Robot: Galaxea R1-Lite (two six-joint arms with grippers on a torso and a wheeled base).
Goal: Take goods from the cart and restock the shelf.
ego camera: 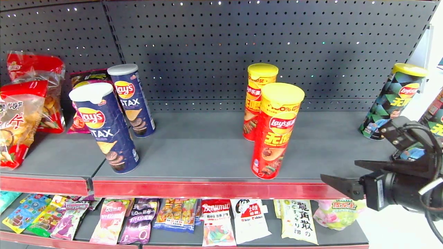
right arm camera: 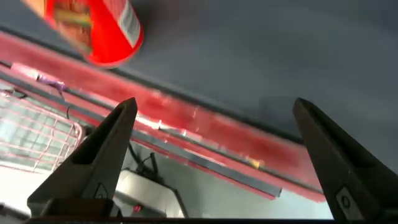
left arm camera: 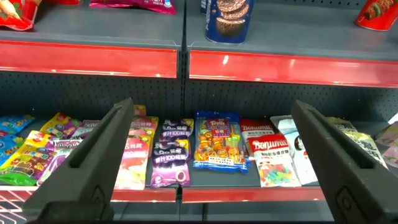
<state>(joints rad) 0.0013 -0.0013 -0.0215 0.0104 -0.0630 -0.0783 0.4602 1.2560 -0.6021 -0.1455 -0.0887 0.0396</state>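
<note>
Right gripper point(ego camera: 341, 172) hovering wide open and empty beside the shelf point(ego camera: 207, 152) front edge, red chip can point(ego camera: 277, 131) standing upright nearby, left gripper point(left arm camera: 211, 106) gaping empty, facing lower snack packets point(left arm camera: 214, 140)

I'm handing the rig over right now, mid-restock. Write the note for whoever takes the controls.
Left gripper: open, empty, facing the candy bags on the lower shelf.
Right gripper: open, empty, off the front edge of the upper shelf, right of the front red chip can.
Done: that can, the rear red can, two blue chip cans and a patterned can stand upright on the upper shelf.
Left: gaps remain between the groups; the next pick is probably from what looks like the wire cart.
</note>
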